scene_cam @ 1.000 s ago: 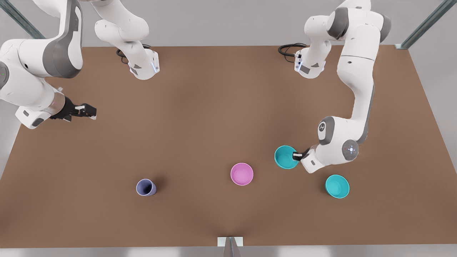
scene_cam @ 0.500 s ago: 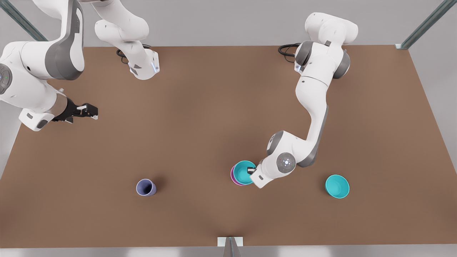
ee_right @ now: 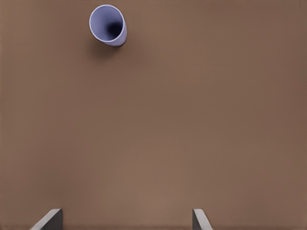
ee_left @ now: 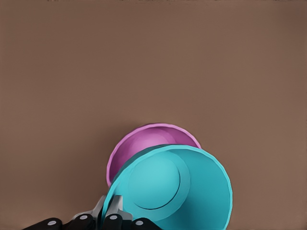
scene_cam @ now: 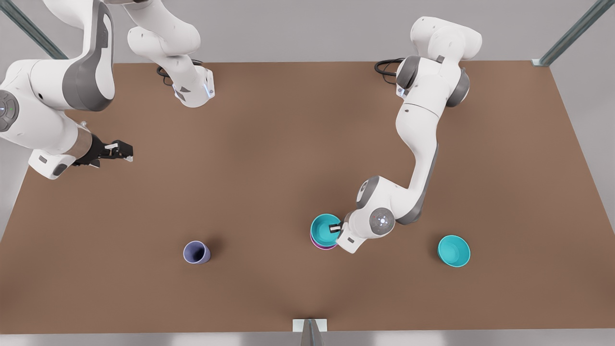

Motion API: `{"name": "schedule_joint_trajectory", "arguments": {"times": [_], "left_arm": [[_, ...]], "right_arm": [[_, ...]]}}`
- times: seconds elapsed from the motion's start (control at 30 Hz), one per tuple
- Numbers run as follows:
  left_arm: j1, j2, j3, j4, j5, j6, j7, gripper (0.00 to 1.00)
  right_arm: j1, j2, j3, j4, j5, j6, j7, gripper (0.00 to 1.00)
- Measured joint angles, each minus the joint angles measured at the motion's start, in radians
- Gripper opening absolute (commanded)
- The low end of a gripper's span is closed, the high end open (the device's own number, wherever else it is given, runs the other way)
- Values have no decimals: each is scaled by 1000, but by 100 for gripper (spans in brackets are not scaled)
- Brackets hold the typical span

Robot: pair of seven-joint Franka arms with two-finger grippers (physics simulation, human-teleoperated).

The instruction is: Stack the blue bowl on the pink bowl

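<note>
My left gripper (scene_cam: 337, 228) is shut on the rim of the blue bowl (scene_cam: 324, 229), on the side toward the front view's right. The bowl hangs over the pink bowl (scene_cam: 317, 245) and covers most of it. In the left wrist view the blue bowl (ee_left: 172, 187) sits off-centre over the pink bowl (ee_left: 144, 139), with my left gripper (ee_left: 111, 213) clamped on its rim. Whether the two bowls touch I cannot tell. My right gripper (scene_cam: 123, 151) waits open above the table at the front view's far left, its fingertips (ee_right: 50, 218) wide apart.
A second turquoise bowl (scene_cam: 453, 250) stands on the brown table (scene_cam: 269, 144) toward the front view's right. A lavender-blue cup (scene_cam: 196, 252) stands toward the front view's left, also seen as the cup (ee_right: 108, 25) from the right wrist. Both arm bases stand along the far edge.
My left gripper has carried the blue bowl toward the front view's left, from beside the second turquoise bowl to over the pink bowl. The right gripper has barely moved.
</note>
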Motion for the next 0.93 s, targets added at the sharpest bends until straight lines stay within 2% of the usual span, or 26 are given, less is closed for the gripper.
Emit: {"name": "schedule_joint_trajectory", "arguments": {"times": [0.17, 0.2, 0.23, 0.27, 0.37, 0.43, 0.63, 0.7, 0.73, 0.93], "left_arm": [[0, 6, 0, 0, -1, 16, -40, 21], [0, 8, 0, 0, -1, 18, -46, 38], [0, 8, 0, 0, -3, 21, -51, 94], [1, 9, 0, -3, -6, 24, -54, 100], [10, 5, 0, -42, -23, 32, -48, 100], [44, -60, 3, -80, 4, -15, -39, 100], [220, -476, 42, -108, 213, -437, 38, 100], [268, -672, 45, -246, 244, -512, 99, 100], [278, -720, 45, -281, 253, -537, 128, 100], [286, -768, 46, -307, 278, -629, 275, 100]], "right_arm": [[0, 0, 0, -1, 0, 0, -6, 100], [0, 3, 0, 0, 0, 0, -6, 100], [0, 4, 0, 0, 0, 0, -7, 100], [0, 5, 0, 0, 0, 0, -8, 100], [0, 6, 0, 1, 0, 1, -11, 100], [0, 9, 0, 1, 0, 1, -12, 100], [-1, 9, -2, 2, 0, 1, -15, 100], [-1, 9, -2, 2, 0, 1, -16, 100], [-1, 9, -2, 2, 0, 1, -16, 100], [-1, 11, -3, 2, 0, 1, -19, 100]]}}
